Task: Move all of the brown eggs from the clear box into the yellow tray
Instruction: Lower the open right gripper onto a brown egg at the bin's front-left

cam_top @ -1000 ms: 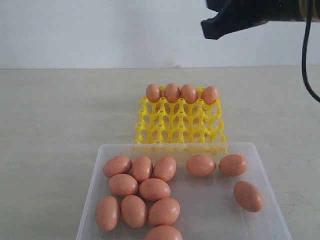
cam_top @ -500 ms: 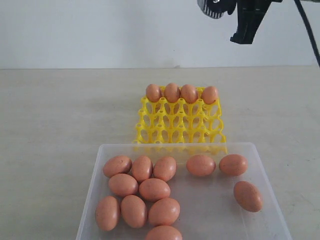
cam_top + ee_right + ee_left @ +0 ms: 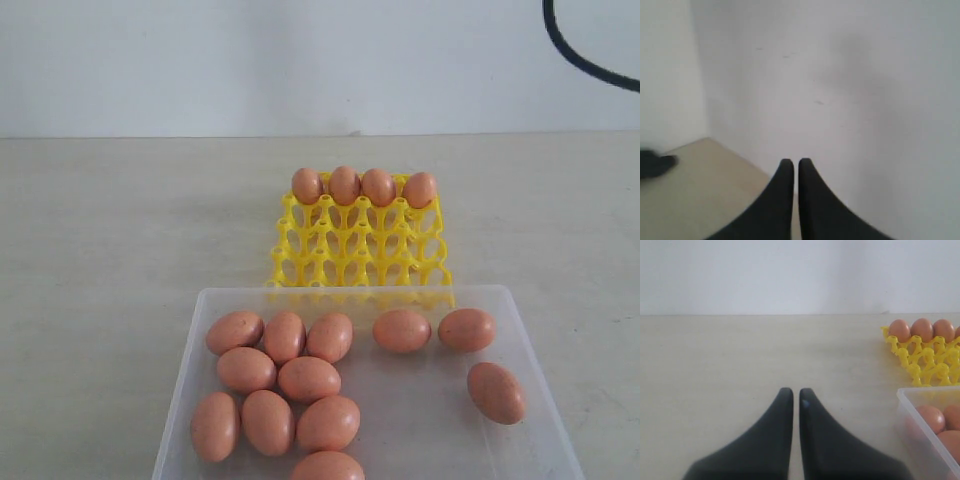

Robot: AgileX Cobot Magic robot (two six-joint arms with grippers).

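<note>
Yellow tray (image 3: pixel 360 255): stands on the beige table (image 3: pixel 100 220), just beyond the far wall of the clear box (image 3: pixel 420 405). Its far row of four cups is filled with four brown eggs (image 3: pixel 344 185), one to each cup. The three nearer rows, twelve cups in all, are bare lattice. Clear box: nearest the exterior camera, its near edge cut off by the frame. It holds twelve brown eggs lying on their sides. Nine form a tight cluster toward the left, the nearest only partly in frame. Three lie looser toward the right, two side by side near the far wall and one alone by the right wall. Left gripper (image 3: pixel 796 395): over bare table off to the left of box and tray, touching neither, fingers drawn together with only a slit between them, nothing held. Right gripper (image 3: pixel 796 165): out of the exterior view, facing the white wall (image 3: pixel 840 75), fingers likewise together and empty. A black cable (image 3: pixel 580 62) alone shows at that view's top right. Progress, as judged: a quarter done, four of sixteen placed. Twelve are left to carry, no egg is in transit, and the next pick is not yet begun.
</note>
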